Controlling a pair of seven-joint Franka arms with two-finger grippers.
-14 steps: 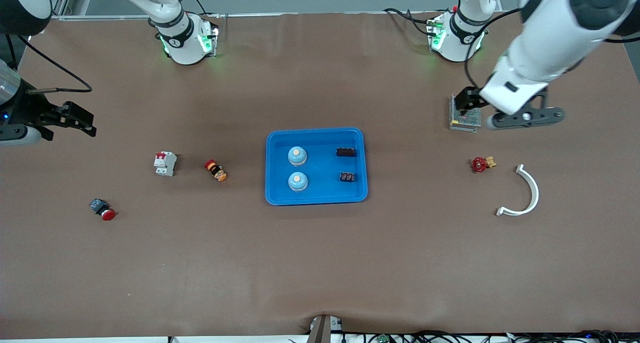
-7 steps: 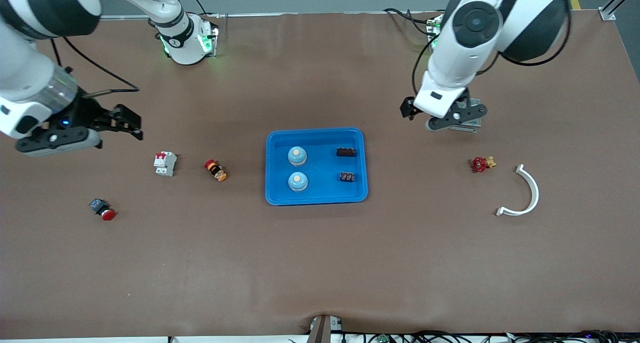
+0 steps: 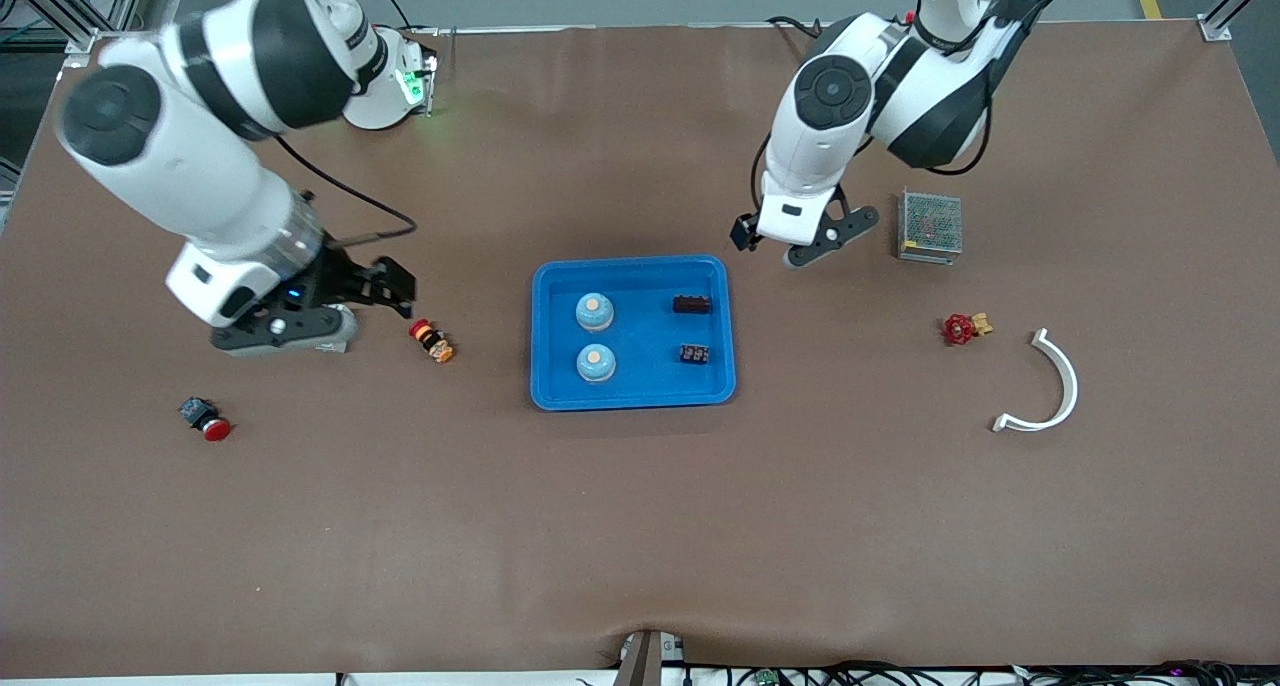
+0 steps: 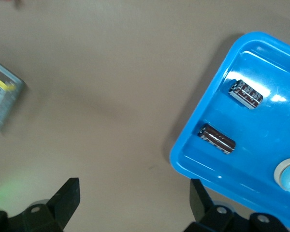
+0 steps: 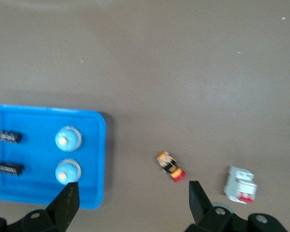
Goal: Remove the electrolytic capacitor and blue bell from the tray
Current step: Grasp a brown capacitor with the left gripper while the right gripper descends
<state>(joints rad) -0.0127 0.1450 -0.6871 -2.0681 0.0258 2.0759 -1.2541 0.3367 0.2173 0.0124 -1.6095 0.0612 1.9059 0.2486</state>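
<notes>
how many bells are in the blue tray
2, both in the blue tray toward the right arm's end: one bell farther from the front camera, the other bell nearer. None look hidden.

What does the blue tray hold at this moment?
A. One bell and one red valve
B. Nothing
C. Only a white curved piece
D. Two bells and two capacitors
D: inside the blue tray two round bells sit at the end toward the right arm, and two dark capacitors at the end toward the left arm.
</notes>
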